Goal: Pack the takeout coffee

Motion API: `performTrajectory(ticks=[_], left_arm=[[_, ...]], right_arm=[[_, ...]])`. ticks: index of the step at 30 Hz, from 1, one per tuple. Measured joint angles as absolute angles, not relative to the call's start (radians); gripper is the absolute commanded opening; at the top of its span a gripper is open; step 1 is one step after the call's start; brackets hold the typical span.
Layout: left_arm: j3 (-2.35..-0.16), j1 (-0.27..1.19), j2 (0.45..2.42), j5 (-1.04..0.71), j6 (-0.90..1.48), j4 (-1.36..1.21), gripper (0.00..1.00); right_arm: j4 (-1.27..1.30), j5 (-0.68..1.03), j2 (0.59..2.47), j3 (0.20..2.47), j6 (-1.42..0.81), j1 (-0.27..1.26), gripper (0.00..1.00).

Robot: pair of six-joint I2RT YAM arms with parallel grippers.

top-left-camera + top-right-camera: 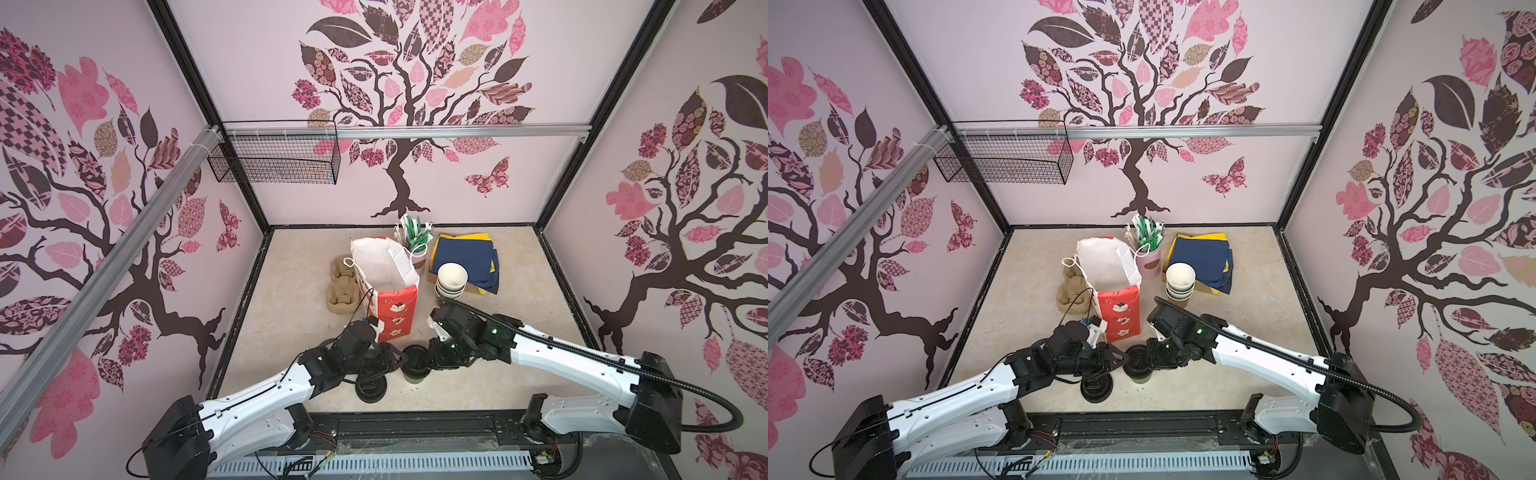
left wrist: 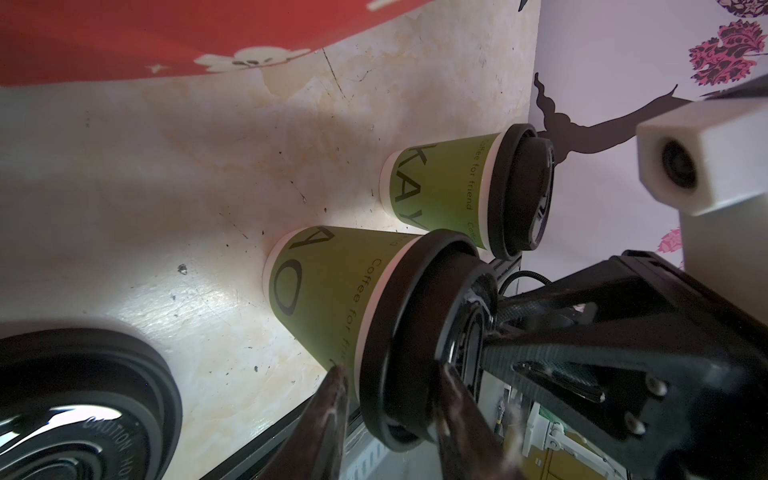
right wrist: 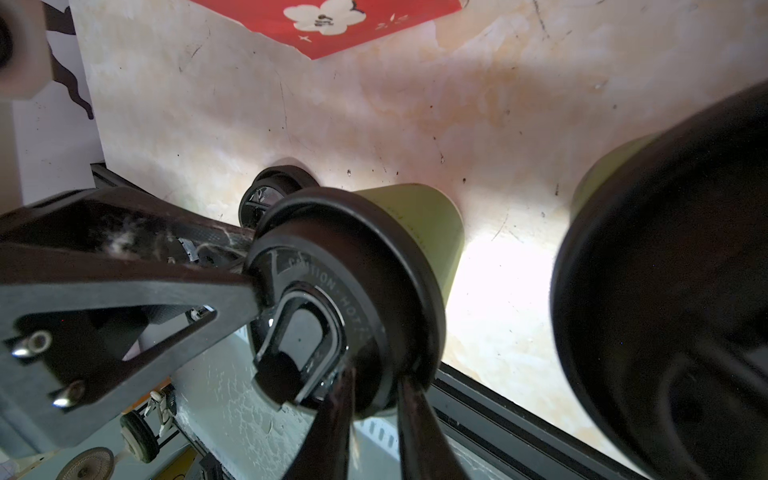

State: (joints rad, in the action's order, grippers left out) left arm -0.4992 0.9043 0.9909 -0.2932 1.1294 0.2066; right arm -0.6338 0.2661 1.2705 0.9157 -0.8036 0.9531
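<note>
Olive-green cups (image 2: 328,291), black lids (image 2: 386,345), red white-flowered bag (image 1: 395,313).

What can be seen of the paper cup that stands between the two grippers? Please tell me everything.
The cup is small, of olive-green paper with dark print, 'Coffee for friend', and a white band under its lid. The lid is round, black plastic, marked 'CAUTION HOT'. The cup stands upright on the table near the red bag. The left gripper and the right gripper each have the lid's rim between their jaws, from opposite sides.

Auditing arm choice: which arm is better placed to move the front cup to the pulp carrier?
Left, probably: both jaws straddle the cup's lid, but the carrier lies left of the bag.
</note>
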Motion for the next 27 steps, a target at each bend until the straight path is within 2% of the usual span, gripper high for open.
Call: performTrajectory(ticks=[10, 27], left_arm=[[-0.499, 0.904, 0.982, -0.293, 1.121, 0.220, 0.40], [-0.499, 0.904, 0.982, -0.300, 1.118, 0.222, 0.41]], right_arm=[[-0.620, 0.234, 1.212, 0.932, -0.808, 0.954, 0.41], [-0.538, 0.158, 1.227, 0.906, -0.880, 0.940, 0.28]])
